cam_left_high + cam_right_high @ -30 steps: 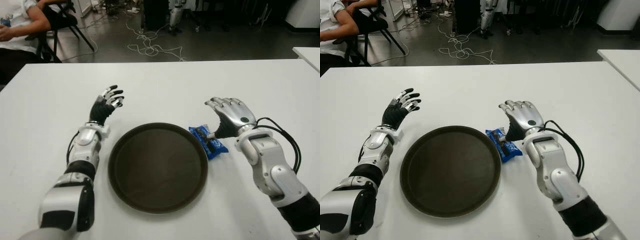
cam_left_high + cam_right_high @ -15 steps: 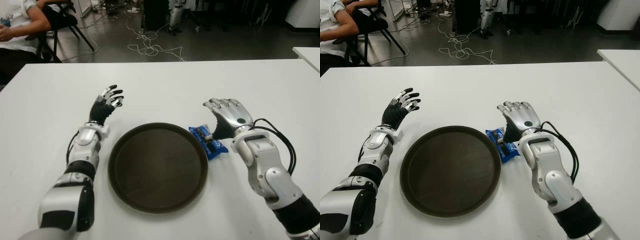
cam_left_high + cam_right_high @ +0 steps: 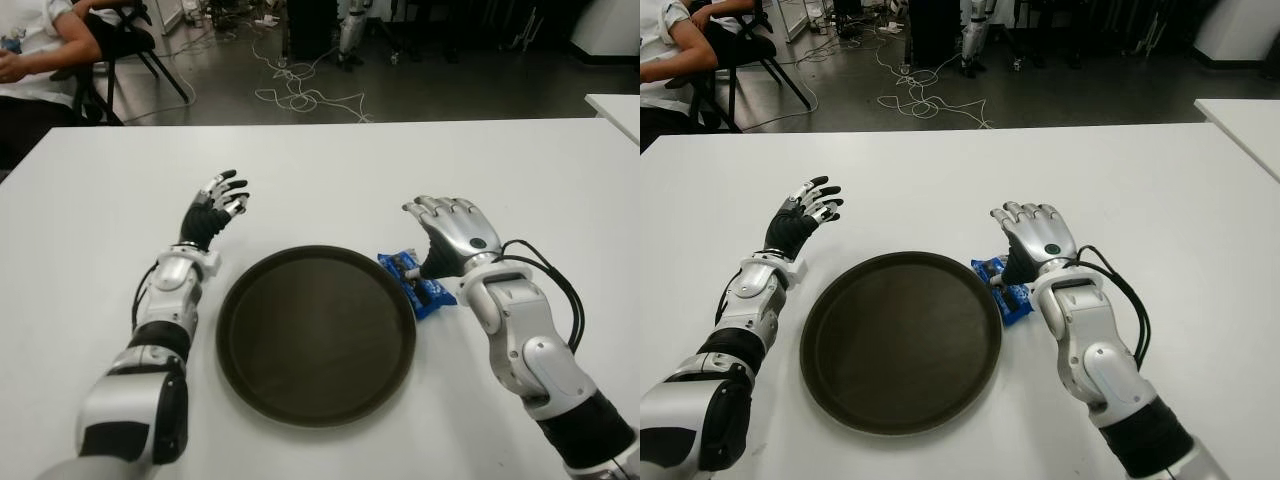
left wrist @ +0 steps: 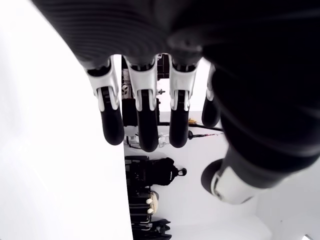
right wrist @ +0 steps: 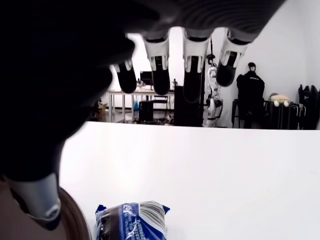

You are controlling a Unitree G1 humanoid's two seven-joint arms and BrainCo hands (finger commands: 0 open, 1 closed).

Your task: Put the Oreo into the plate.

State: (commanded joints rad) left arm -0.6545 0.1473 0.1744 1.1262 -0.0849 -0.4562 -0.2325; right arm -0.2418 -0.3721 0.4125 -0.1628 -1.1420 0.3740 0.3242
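Note:
A blue Oreo packet (image 3: 416, 281) lies on the white table just right of the round dark plate (image 3: 316, 333). My right hand (image 3: 446, 232) hovers over the packet's right end, fingers spread and holding nothing. The right wrist view shows the Oreo packet (image 5: 132, 221) below the palm, with the plate's rim (image 5: 75, 220) beside it. My left hand (image 3: 214, 205) shows left of the plate, fingers spread and bare.
The white table (image 3: 330, 175) stretches wide around the plate. A seated person (image 3: 35, 45) on a chair is at the far left beyond the table. Cables (image 3: 300, 95) lie on the floor behind. Another white table corner (image 3: 615, 105) is at far right.
My right hand has edged left, closer over the Oreo packet. The left hand, packet and plate have not moved.

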